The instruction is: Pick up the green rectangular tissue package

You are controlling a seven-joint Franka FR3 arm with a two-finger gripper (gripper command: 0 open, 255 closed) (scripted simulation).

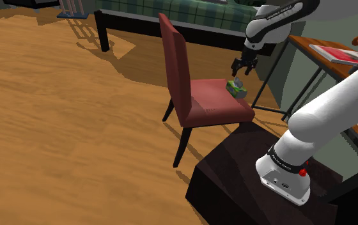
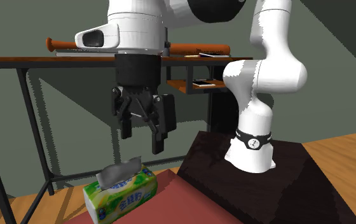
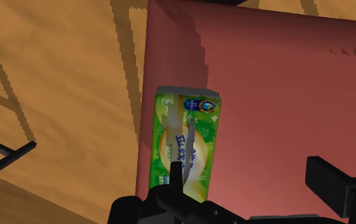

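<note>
Hovering just above the pack [image 2: 121, 193] with gripper [image 2: 142, 137] wide open, holding nothing. Looks light, squishy, slick-wrapped; best pinched gently across the narrow width, mid-length.

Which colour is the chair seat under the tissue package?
Dark red; the chair seat shows best in the wrist view, beneath the green tissue package.

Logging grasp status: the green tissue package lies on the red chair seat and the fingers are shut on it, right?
Not quite. The fingers stand open above the green tissue package, not touching it, as the second exterior view shows. It does lie on the red chair seat.
</note>
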